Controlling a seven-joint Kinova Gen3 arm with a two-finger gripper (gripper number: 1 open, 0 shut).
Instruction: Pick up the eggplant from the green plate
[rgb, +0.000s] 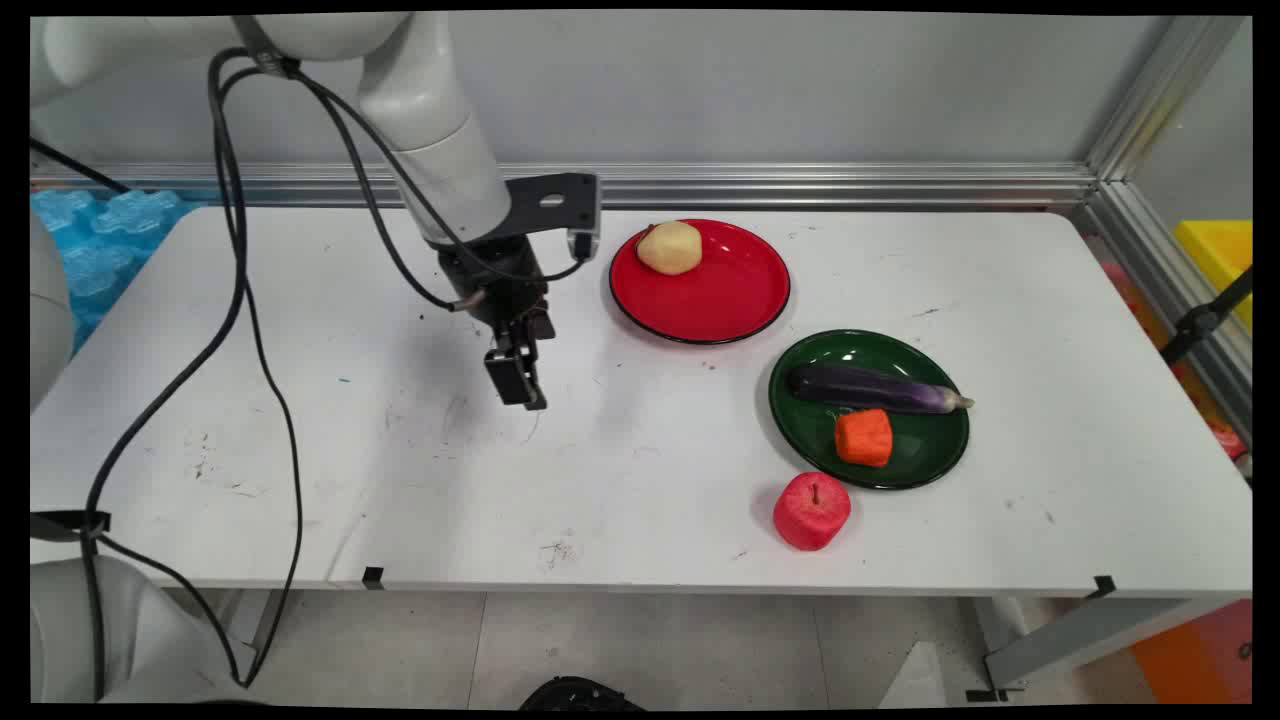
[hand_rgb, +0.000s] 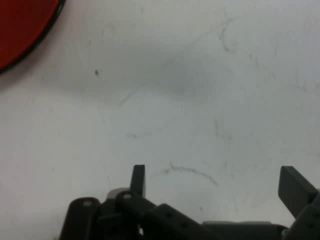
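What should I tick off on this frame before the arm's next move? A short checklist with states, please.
1. Gripper open, fingers spread wide: ok.
2. Gripper empty, only bare table between the fingers: ok.
3. Potato sits on the red plate: ok.
4. Eggplant and orange piece lie on the green plate: ok.
5. Red apple stands on the table, off the green plate: ok.
6. Fingertips clear of the table: ok.
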